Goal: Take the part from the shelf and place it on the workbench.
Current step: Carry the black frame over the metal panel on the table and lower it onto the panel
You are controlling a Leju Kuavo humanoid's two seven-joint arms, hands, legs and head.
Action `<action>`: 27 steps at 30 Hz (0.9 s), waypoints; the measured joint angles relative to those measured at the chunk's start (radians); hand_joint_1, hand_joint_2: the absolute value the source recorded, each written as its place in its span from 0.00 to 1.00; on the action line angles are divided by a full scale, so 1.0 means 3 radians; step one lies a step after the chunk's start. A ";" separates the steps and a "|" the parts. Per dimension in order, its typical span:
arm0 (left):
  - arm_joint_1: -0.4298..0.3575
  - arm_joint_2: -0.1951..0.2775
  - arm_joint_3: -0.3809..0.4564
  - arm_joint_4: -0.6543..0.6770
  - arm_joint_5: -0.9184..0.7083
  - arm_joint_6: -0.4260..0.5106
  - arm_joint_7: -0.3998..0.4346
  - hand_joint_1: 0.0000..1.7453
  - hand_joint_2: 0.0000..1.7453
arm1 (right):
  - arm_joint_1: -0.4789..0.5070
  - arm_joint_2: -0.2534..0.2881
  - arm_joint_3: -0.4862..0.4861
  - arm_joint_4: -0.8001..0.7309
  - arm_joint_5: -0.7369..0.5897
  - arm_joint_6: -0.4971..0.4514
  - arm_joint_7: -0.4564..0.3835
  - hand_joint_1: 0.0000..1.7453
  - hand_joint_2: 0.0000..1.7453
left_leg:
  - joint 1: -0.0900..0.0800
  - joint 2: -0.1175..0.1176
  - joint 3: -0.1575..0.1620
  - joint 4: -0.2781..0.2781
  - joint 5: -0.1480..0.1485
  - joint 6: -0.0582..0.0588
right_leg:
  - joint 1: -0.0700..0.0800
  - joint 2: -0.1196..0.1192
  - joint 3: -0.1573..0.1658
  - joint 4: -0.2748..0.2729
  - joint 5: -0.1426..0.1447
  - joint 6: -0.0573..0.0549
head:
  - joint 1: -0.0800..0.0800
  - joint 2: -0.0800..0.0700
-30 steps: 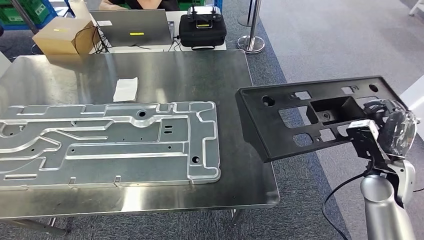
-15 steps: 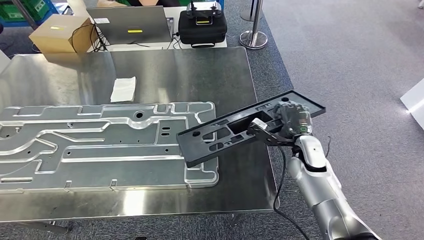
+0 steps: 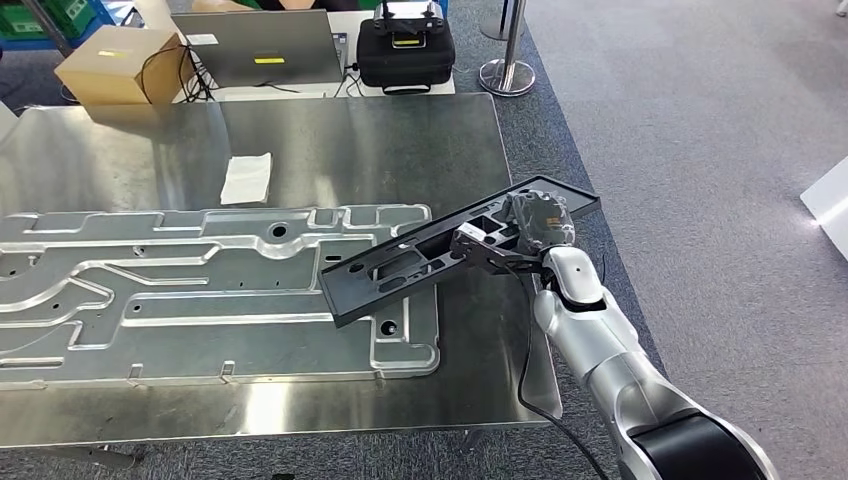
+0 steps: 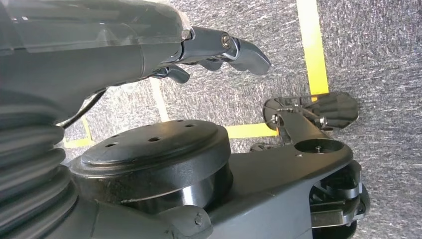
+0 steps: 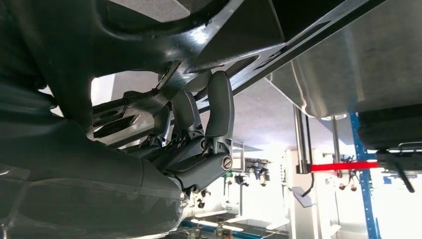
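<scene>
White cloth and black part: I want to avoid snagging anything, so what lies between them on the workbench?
In the head view, bare steel workbench and the far edge of the large aluminium plate lie between the white cloth and the black part.

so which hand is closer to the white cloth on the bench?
Right. The right hand holds the black part over the workbench, across from the white cloth. The left hand hangs over carpet floor.
</scene>
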 joint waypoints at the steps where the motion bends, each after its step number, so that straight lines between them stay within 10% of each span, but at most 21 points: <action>1: -0.0001 0.0001 -0.0005 0.0000 -0.0008 -0.0004 0.0005 0.00 1.00 | -0.0038 0.0023 0.0006 0.0042 -0.0006 0.0003 0.0003 1.00 1.00 | 0.0000 0.0000 0.0000 0.0000 -0.0001 0.0001 | 0.0000 0.0000 0.0000 0.0000 0.0000 0.0000 | 0.0000 0.0000; 27: -0.0051 0.0006 -0.0150 0.0000 -0.0064 -0.0055 -0.0029 0.00 1.00 | -0.0603 0.0607 0.0332 0.0782 -0.0346 0.0676 -0.0691 1.00 1.00 | 0.0002 0.0005 0.0001 0.0000 -0.0006 -0.0001 | 0.0000 0.0008 0.0001 -0.0004 -0.0003 -0.0002 | 0.0000 0.0000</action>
